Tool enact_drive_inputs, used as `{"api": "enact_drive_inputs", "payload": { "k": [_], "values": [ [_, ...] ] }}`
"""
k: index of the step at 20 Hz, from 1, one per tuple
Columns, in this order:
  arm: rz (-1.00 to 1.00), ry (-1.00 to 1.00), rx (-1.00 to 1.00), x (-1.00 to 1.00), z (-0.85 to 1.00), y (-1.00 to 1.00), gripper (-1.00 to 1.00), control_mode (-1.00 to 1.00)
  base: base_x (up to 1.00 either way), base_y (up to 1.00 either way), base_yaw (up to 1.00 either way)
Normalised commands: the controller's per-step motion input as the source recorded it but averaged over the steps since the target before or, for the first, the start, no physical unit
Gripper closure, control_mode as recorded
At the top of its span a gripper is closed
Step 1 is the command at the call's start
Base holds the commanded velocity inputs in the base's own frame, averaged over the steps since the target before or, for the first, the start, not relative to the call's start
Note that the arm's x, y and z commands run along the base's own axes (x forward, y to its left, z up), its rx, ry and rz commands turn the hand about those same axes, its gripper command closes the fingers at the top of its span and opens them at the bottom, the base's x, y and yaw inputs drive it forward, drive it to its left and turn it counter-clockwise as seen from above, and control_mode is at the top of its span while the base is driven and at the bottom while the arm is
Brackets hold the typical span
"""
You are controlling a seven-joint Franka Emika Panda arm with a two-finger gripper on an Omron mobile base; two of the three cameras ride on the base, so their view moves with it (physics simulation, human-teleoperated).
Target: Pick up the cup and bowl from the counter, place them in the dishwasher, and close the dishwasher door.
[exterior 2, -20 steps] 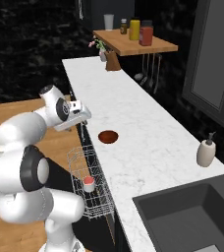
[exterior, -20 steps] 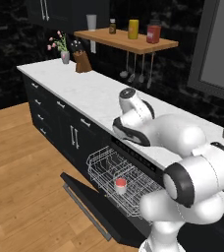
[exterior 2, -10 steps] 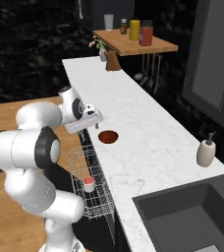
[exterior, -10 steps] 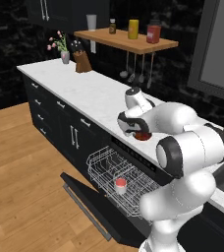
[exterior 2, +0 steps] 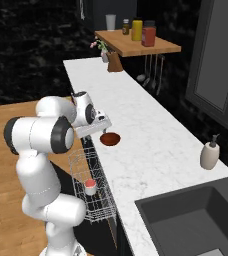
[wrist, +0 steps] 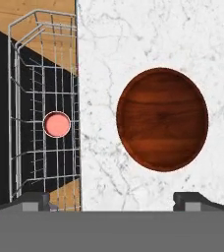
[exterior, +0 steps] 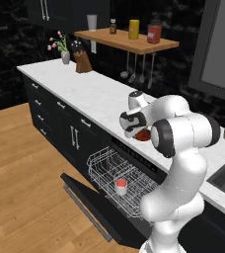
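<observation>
White wire rack (wrist: 40, 113) sits at the left of the hand view, pulled out over the lowered dishwasher door (exterior: 92, 207), and the cup (wrist: 57, 124) stands upright in it, red inside showing. That half of the job looks done. To the right lies the counter (wrist: 109, 49), and on it the bowl (wrist: 162, 119), glossy reddish-brown, resting upright near the front edge, untouched.

The gripper (wrist: 111, 199) has swung over from the rack side and now hovers above the counter. Its fingertips (wrist: 33, 199) stand wide apart and released, holding nothing; the bowl lies ahead of them and off toward the right tip, not between them.

Against the frame a second ago, the hand was out over the rack, short of the bowl; half a second ago it had reached the counter edge. Now, in the right base view, it hangs just beside the bowl (exterior 2: 109, 139). Cup and bowl have not shifted. My judgement: this is the approach for the bowl grasp, with a further move over it and a descent left to do, and the door to shut after.
</observation>
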Motion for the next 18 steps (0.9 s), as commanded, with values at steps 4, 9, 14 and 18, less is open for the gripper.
{"api": "enact_drive_inputs", "payload": {
  "k": [4, 9, 14, 18],
  "values": [
    [0.03, 0.0, 0.04, 0.4, -0.44, -0.03, -1.0, -1.0, 0.0, 0.0, 0.0],
    [0.0, 0.0, 0.0, 0.36, -0.29, 0.0, -1.0, -1.0, 0.0, 0.0, 0.0],
    [0.0, 0.0, 0.0, 0.34, -0.21, 0.0, -1.0, -1.0, 0.0, 0.0, 0.0],
    [0.0, 0.0, 0.0, 0.43, -0.16, 0.0, -1.0, -1.0, 0.0, 0.0, 0.0]
  ]
}}
